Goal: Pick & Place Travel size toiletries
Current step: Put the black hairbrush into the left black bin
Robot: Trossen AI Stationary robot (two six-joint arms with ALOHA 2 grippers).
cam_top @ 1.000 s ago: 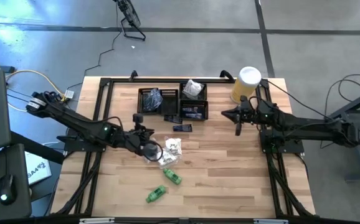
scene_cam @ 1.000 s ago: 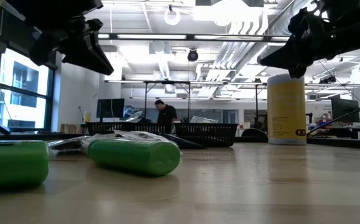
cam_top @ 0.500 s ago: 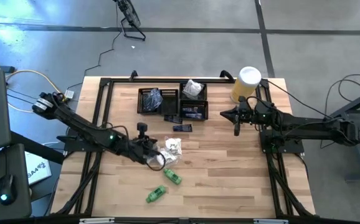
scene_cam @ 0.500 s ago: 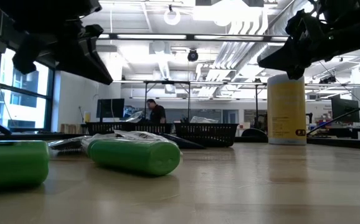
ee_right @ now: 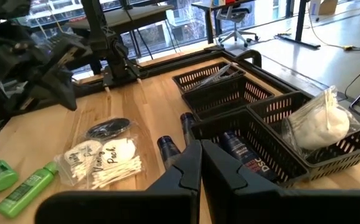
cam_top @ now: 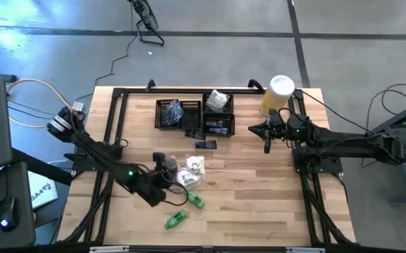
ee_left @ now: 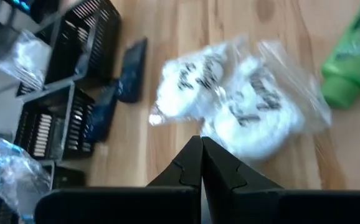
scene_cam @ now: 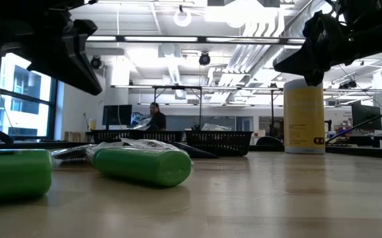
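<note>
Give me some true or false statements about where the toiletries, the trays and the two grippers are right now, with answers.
1. The left gripper is shut, holding nothing. True.
2. Both green bottles lie inside a mesh tray. False: they lie on the bare table.
3. The yellow cylinder stands upright beside the right gripper. True.
4. The clear packet of white cotton items is clamped in the left gripper. False: it lies on the wood just ahead of the fingertips.
5. The black mesh trays are empty. False: packets lie in them.

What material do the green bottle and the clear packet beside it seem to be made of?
The green bottle looks like smooth, slightly glossy plastic, judging by its even colour and moulded cap. The clear packet appears to be thin transparent film: it crinkles, glints, and shows white cotton items inside.
</note>
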